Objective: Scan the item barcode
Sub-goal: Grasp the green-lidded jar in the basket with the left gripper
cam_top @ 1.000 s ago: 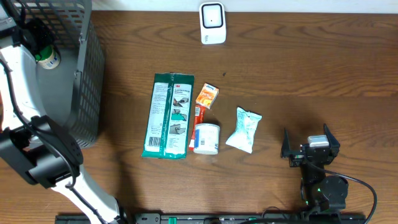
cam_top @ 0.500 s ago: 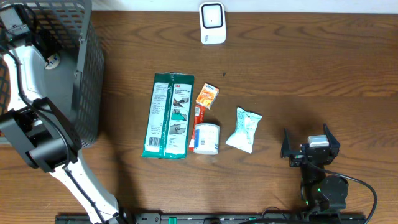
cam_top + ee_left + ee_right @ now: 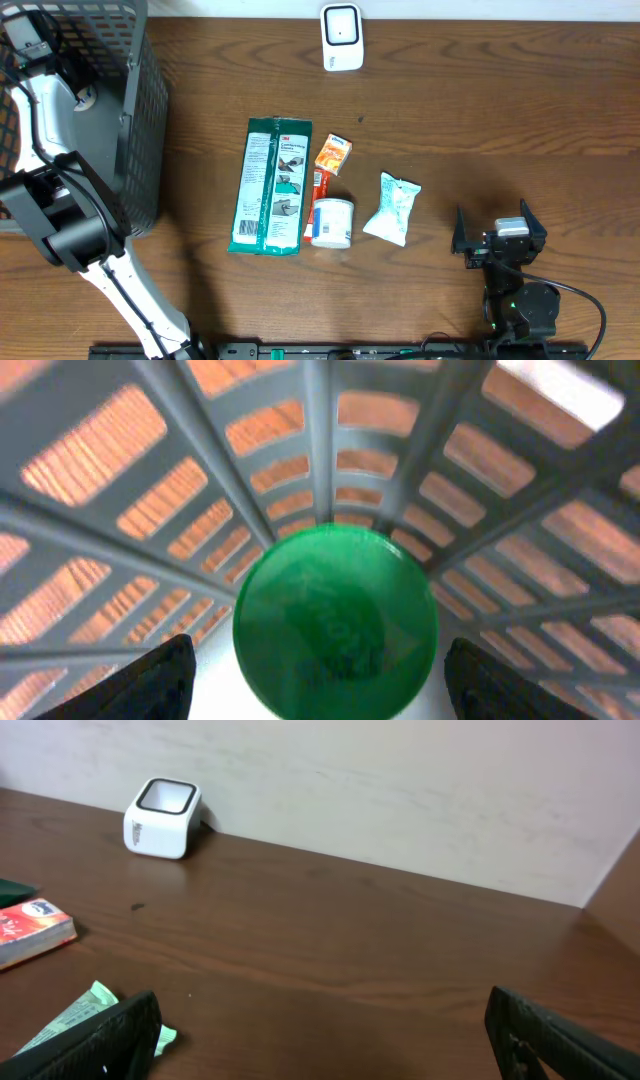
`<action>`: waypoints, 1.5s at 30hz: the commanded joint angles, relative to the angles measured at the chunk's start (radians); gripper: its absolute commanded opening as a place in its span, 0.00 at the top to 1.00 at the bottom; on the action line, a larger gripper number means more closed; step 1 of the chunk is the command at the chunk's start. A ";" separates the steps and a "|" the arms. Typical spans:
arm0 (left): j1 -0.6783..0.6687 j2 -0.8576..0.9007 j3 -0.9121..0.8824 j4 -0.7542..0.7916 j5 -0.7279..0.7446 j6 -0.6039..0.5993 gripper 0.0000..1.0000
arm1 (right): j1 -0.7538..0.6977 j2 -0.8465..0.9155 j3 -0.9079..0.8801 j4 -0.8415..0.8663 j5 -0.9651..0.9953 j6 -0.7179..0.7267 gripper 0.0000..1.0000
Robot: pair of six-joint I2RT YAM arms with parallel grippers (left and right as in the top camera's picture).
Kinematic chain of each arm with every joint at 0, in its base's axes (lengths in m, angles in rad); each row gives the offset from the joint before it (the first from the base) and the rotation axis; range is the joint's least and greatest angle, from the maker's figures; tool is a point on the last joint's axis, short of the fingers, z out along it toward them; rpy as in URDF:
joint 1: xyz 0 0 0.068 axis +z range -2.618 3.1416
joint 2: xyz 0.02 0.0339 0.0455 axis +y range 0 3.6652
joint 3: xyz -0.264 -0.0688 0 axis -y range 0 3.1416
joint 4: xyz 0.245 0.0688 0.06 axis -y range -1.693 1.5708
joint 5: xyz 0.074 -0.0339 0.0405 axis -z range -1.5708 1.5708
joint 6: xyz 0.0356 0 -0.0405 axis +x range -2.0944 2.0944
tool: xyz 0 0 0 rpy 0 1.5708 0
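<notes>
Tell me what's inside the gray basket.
A round green lid, with the left gripper open over it. Whatever is below the lid is hidden, and the arm covers part of the basket floor.

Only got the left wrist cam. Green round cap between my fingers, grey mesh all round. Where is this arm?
Observer: Inside the grey basket at the left edge of the table; the left arm reaches down into it.
Operator: What's out on the table?
Observer: Mid-table, close together: a green packet, an orange box, a white tub and a pale pouch.
Operator: Right arm?
Observer: At the near right, right fingers spread open, holding nothing.
</notes>
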 commanded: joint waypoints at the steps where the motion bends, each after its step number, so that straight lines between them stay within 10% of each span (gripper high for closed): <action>1: 0.011 0.014 -0.016 0.022 -0.016 0.013 0.22 | -0.005 -0.002 -0.001 -0.004 0.010 -0.010 0.01; 22: 0.016 0.054 -0.096 0.127 -0.016 0.013 0.32 | -0.005 -0.002 -0.001 -0.004 0.010 -0.010 0.01; 25: 0.016 0.020 -0.096 0.126 -0.016 0.013 0.46 | -0.005 -0.002 -0.001 -0.004 0.010 -0.010 0.01; 45: 0.016 -0.315 -0.096 -0.072 -0.016 -0.019 0.46 | -0.005 -0.002 -0.001 -0.004 0.010 -0.010 0.01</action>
